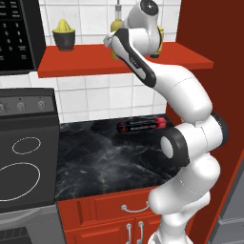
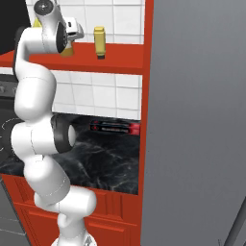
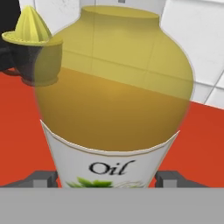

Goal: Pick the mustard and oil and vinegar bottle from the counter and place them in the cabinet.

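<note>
The oil and vinegar bottle [image 3: 114, 100] sat upright on the cabinet [image 1: 90, 61], that long red shelf board on the white tiled wall [image 1: 114, 95]. In the hand view it was right up against the camera, translucent yellow with the red shelf showing darker through the lower half and a white label reading "Oil". In the left base view you could just catch its thin neck [image 1: 117, 12] poking up beside the arm's wrist, body mostly hidden behind the robot arm [image 1: 188, 109].

The pincer [image 3: 107, 178] was spread wide, one grey fingertip [image 3: 43, 178] on each side of the bottle's base. Whether the pads actually touched the bottle, I couldn't tell, looked more like straddling it than squeezing.

The mustard [image 2: 99, 42] was also standing on the same shelf, further toward the red side panel [image 2: 146, 96], apart from the oil bottle.

A yellow juicer on a dark bowl [image 1: 64, 34] sat near the other end of the shelf, well apart from the bottle.

Down below, the desk [image 1: 105, 157], black marble with faint white veins, had a red and black box [image 1: 142, 125] lying flat near the back wall. Red drawers [image 1: 119, 207] with silver handles ran under it, and the stovetop [image 1: 24, 162] sat next to the desk.
</note>
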Motion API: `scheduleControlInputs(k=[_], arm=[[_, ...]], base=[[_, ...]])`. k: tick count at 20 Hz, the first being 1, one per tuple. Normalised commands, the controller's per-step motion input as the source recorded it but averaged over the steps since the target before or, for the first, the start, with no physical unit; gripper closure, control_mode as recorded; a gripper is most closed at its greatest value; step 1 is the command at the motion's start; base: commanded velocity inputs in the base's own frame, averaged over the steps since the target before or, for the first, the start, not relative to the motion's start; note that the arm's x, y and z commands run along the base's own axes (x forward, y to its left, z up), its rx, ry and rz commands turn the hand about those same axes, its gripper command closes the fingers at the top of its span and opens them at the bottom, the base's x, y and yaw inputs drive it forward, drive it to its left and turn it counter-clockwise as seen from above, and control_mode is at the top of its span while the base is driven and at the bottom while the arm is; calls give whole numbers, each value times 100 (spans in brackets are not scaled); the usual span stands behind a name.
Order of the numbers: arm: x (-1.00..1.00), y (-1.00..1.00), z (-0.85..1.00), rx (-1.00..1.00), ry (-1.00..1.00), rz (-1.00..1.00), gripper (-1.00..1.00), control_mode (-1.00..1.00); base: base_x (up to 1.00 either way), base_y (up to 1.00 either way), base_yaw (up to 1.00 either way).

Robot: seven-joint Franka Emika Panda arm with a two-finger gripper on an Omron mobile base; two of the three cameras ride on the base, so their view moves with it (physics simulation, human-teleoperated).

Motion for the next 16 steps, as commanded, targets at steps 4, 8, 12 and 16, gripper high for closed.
scheduleControlInputs(k=[4,8,12,16], arm=[[14,0,-38,0,0,-3,100,-100],[14,0,-33,0,0,-3,100,-100],[5,0,-22,0,-2,-3,100,-100],[8,0,-23,0,-2,-2,100,-100]], base=[[0,0,0],[0,0,0],[0,0,0],[0,0,0]])
